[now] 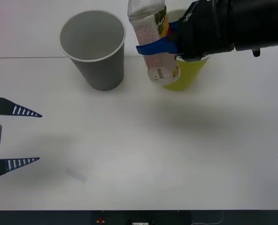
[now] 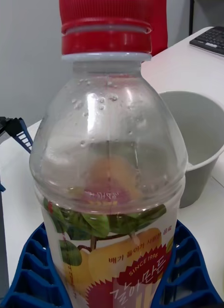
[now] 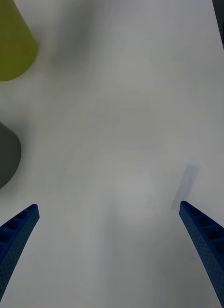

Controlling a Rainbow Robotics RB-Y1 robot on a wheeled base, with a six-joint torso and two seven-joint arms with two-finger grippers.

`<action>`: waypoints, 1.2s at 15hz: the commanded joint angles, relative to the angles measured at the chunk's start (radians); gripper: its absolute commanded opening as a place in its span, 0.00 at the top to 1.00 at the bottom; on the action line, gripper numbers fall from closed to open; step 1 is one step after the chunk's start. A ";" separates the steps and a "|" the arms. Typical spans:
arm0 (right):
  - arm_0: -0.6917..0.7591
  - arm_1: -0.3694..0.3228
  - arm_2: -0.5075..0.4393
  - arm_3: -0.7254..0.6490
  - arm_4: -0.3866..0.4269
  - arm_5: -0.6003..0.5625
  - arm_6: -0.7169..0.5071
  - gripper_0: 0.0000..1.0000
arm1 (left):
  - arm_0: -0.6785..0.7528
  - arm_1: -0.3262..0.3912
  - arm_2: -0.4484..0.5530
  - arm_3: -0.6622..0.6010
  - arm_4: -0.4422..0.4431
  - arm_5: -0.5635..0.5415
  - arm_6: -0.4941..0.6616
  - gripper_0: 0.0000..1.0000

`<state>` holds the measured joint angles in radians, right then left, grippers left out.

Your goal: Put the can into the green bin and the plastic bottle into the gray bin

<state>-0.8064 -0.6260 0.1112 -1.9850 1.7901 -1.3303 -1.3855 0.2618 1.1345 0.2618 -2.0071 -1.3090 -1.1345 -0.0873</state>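
Front view: my right gripper (image 1: 158, 46) is clamped on the plastic bottle (image 1: 152, 37), held aloft between gray bin (image 1: 93, 49) and green bin (image 1: 185, 74). My left gripper (image 1: 18, 136) idles at the table's left edge, fingers spread wide.

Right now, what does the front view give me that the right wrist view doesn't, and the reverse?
Front only: the green bin behind the raised plastic bottle. Right wrist only: the bottle's red cap and a keyboard. Both: the right gripper clamping the bottle, beside the gray bin.
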 commanded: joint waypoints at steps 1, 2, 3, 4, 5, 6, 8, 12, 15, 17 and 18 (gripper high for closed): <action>-0.106 0.058 0.059 0.104 0.097 0.000 -0.001 1.00 | 0.000 0.000 0.000 0.000 0.000 0.000 0.000 0.00; -0.158 0.086 0.079 0.166 0.129 0.000 -0.001 1.00 | 0.000 0.000 0.000 0.000 0.000 0.000 0.000 0.00; -0.197 0.107 0.096 0.216 0.152 -0.001 0.000 1.00 | 0.000 0.000 0.000 0.000 0.000 0.000 0.000 0.00; -0.237 0.130 0.111 0.270 0.178 0.000 0.000 1.00 | 0.000 0.000 0.000 0.000 0.000 0.000 0.000 0.00; -0.290 0.160 0.131 0.341 0.213 0.000 0.002 1.00 | 0.000 0.000 0.000 0.000 0.000 0.000 0.000 0.00; -0.332 0.186 0.140 0.397 0.241 0.002 0.010 1.00 | 0.000 0.000 0.000 0.000 0.000 0.000 0.000 0.00; -0.415 0.242 0.153 0.537 0.287 0.010 0.039 1.00 | 0.000 0.000 0.000 0.000 0.000 0.000 0.000 0.00; -0.531 0.345 0.193 0.810 0.333 0.158 0.094 1.00 | 0.000 0.000 0.000 0.000 0.000 0.000 0.000 0.00; -0.550 0.379 0.272 0.907 0.348 0.326 0.097 1.00 | 0.000 0.000 0.000 0.000 0.000 0.000 0.000 0.00; -0.550 0.385 0.311 0.933 0.350 0.376 0.097 1.00 | 0.000 0.000 0.000 0.000 0.000 0.000 0.000 0.00; -0.550 0.390 0.323 0.940 0.351 0.390 0.105 1.00 | 0.000 0.000 0.000 0.000 0.000 0.000 0.000 0.00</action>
<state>-1.3561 -0.2394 0.4246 -1.0509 2.1405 -0.9519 -1.2860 0.2618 1.1345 0.2618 -2.0071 -1.3090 -1.1345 -0.0873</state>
